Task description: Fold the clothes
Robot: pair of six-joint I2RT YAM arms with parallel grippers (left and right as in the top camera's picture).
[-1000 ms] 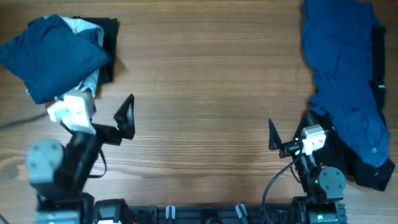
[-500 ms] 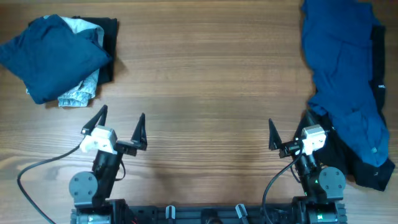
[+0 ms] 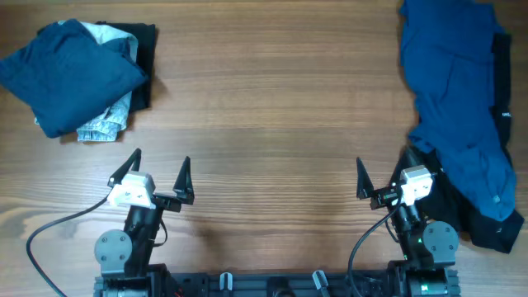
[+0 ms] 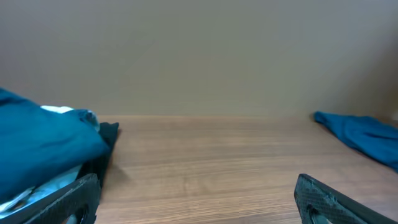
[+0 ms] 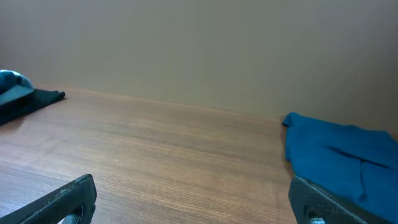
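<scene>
Standing open and empty: left gripper (image 3: 161,157), right gripper (image 3: 382,158). Seen overhead only: black piece (image 3: 487,235) under blue garment (image 3: 454,91); from right wrist, just blue.

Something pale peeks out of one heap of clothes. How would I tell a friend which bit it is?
On the wooden table, find the smaller heap in the far left corner. The pale denim piece pokes out at the heap's near edge, from under the medium-blue piece. It alone looks washed-out and mottled; beside it are only that solid blue and the black piece.
</scene>
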